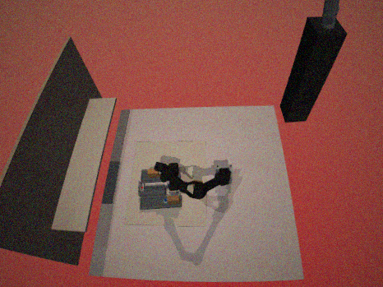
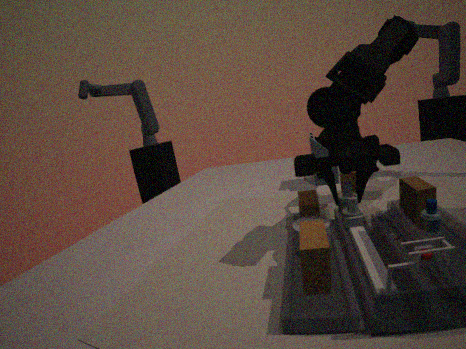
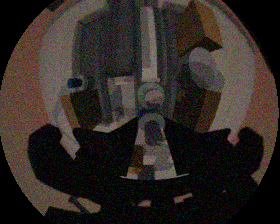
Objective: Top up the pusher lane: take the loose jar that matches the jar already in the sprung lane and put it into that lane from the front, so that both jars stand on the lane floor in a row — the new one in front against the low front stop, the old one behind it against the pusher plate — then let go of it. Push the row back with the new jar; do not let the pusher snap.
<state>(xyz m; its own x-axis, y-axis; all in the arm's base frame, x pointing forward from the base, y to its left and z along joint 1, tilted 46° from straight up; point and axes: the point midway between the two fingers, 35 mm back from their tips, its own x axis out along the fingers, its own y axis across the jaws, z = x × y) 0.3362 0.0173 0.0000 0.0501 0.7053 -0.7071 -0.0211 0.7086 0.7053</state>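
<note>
Tool (image 2: 347,195) clenched on a small pale jar (image 2: 348,191), fingers straddling it from above; the grip reads firm, not empty. Arm reaches down over the front end of the centre lane (image 2: 367,257) of the grey shelf unit (image 2: 320,320) on the desk (image 2: 150,255).

Wrist view: held jar (image 3: 151,126) sits low between the finger tips, and a second round pale jar (image 3: 150,93) stands just beyond it in the same lane. Whether the two touch — cannot tell, too blurred. White strip running up the lane behind them is probably the pusher track.

Amber boxes (image 2: 314,260) fill the neighbouring lane; a blue-capped item (image 2: 431,206) stands on the other side.

Judgement: insertion step in hand, jar at the lane mouth, not yet released. Next: slow, straight push rearward, then lower behind the front stop before letting go. Risk: a slip lets the spring shoot the row forward.
</note>
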